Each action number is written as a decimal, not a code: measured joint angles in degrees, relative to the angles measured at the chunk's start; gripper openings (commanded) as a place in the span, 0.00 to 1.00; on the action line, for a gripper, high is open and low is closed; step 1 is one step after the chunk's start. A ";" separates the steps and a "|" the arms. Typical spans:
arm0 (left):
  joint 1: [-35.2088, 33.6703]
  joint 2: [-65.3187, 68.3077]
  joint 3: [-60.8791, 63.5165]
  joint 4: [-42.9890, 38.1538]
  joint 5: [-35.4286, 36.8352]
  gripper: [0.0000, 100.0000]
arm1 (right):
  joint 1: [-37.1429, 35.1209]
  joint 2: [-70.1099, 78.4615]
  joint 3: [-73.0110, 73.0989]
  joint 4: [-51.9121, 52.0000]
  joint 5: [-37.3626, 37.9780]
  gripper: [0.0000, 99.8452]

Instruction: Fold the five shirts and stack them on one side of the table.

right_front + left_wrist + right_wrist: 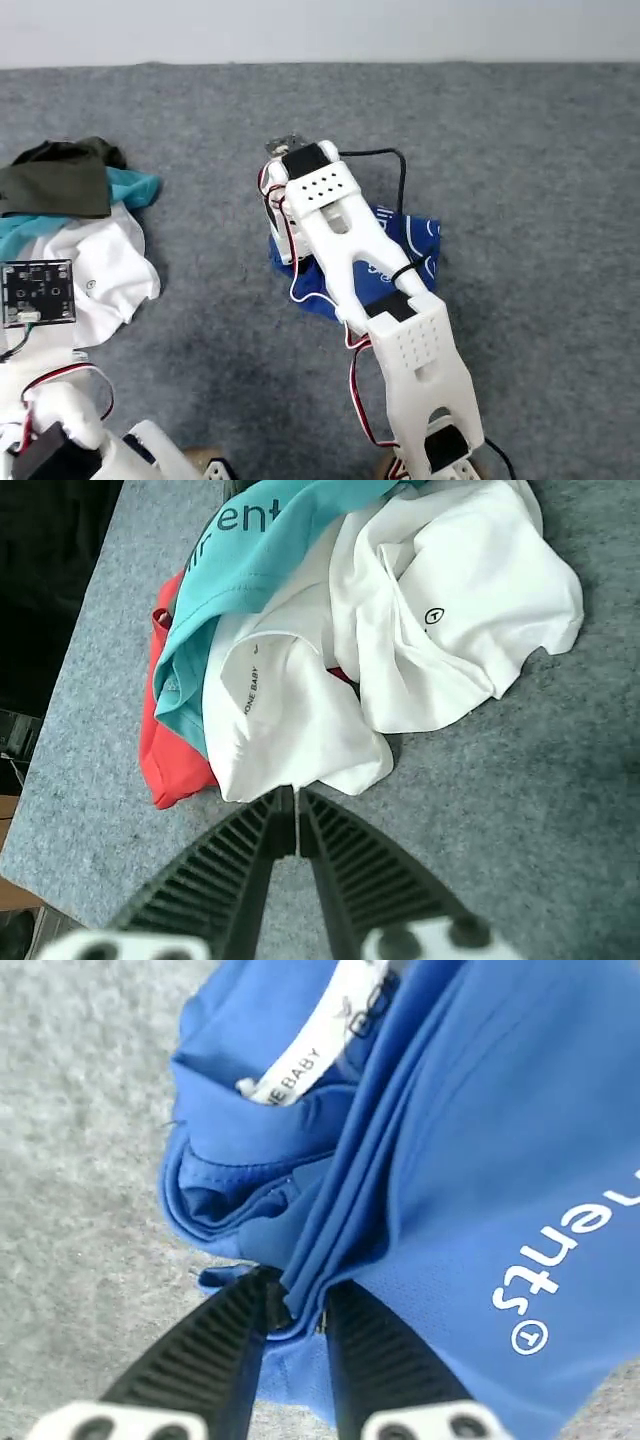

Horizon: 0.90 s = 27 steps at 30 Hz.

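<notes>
A blue shirt (415, 240) lies bunched at the middle of the grey table, partly under the white right arm. My right gripper (297, 1312) is shut on a folded edge of the blue shirt (480, 1140), with cloth pinched between its black fingers (225, 1345). At the table's left a pile holds a white shirt (100, 270), a teal shirt (135, 187) and a dark green shirt (60, 180). The left wrist view shows the white shirt (430, 630), the teal shirt (260, 540) and a red shirt (170, 750) beneath. My left gripper (298, 815) hangs shut just short of the white shirt, holding nothing.
The grey felt table (530, 150) has free room at the right and along the back. The left arm's base and red-white cables (60, 400) sit at the front left corner. The table's edge (60, 720) runs close beside the red shirt.
</notes>
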 measured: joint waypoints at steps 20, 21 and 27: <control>0.18 0.00 0.00 0.00 0.00 0.02 | -1.85 -1.93 -4.04 0.09 0.70 0.01; 0.18 0.00 0.00 0.00 0.00 0.02 | -0.97 -1.93 -4.04 0.09 0.70 0.01; 0.18 0.00 0.00 0.00 0.00 0.02 | 4.31 -1.93 -4.04 0.09 5.19 0.01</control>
